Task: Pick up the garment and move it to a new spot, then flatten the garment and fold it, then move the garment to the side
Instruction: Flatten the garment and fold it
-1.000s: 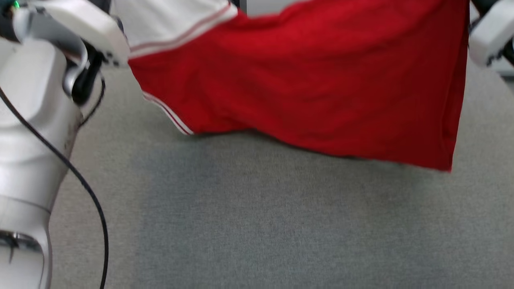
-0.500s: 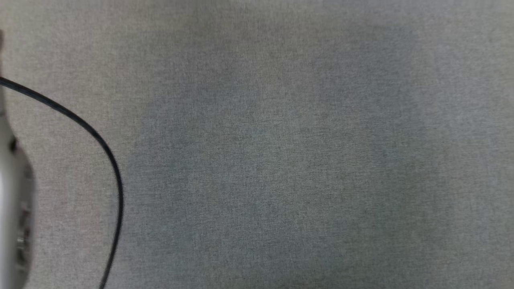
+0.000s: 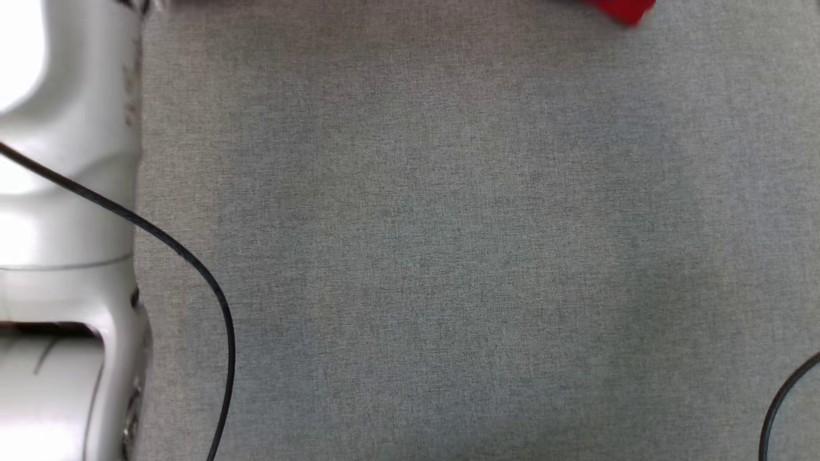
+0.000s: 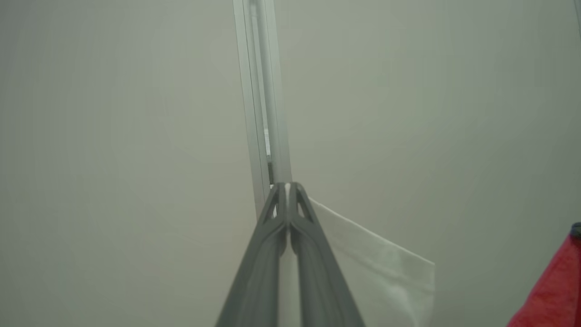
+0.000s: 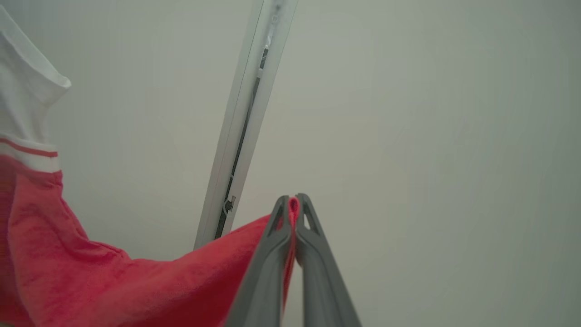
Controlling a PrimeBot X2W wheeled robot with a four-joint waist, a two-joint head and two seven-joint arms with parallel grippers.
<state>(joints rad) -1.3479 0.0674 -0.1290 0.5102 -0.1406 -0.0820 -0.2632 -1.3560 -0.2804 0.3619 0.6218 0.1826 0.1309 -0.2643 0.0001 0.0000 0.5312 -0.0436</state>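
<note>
garment (image 5: 91, 281) inside both jaws

The left gripper (image 4: 287, 187) pinches the garment (image 4: 381, 272) by its white cloth, which spreads to the claw's right; its red part shows farther right. A metal strip (image 4: 261, 91) on the pale wall (image 4: 113, 136) rises beyond the claw's tips.

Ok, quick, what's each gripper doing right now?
Left gripper: shut on the white part of the red-and-white fabric garment.
Right gripper: shut on the garment's red edge.
</note>
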